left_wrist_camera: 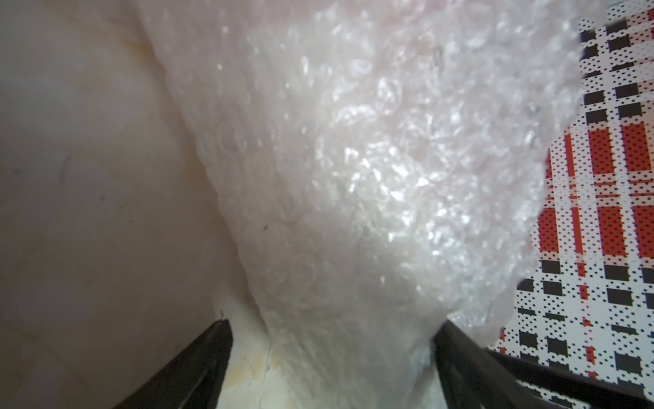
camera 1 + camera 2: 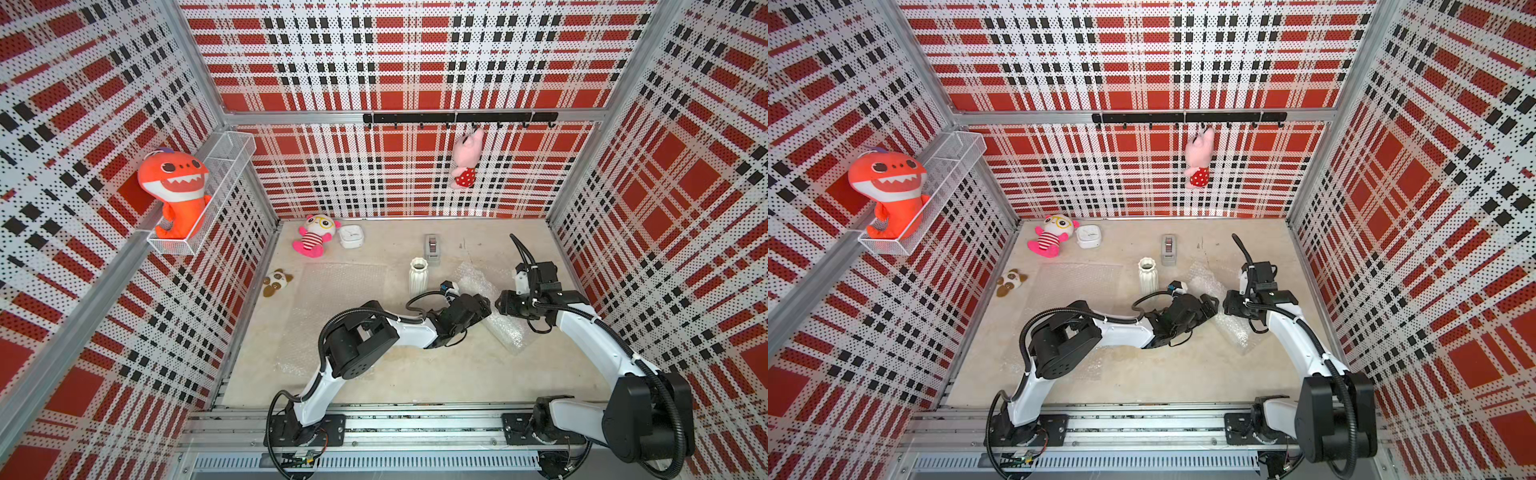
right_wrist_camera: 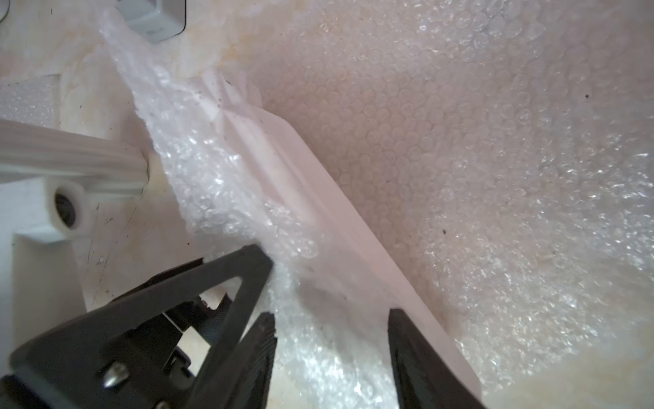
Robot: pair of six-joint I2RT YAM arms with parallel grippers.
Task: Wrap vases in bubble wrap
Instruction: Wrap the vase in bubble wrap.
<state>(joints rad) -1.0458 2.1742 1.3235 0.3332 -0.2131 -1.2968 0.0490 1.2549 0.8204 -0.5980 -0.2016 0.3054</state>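
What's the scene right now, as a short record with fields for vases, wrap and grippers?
upright vase: standing bare, near the dispenser
lying vase: partly covered by crumpled wrap
flat wrap: spread out, no vase on it
left gripper: open, astride the crumpled wrap
right gripper: astride wrap and lying vase; grip unclear

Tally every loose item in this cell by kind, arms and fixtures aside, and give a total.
Plush toys: 4 (orange shark, pink pig, pink doll with glasses, panda)
Vases: 2 (upright vase, part-wrapped vase)
Bubble wrap sheets: 2 (flat sheet, crumpled sheet)
Tape dispenser: 1
White box: 1
Total: 10
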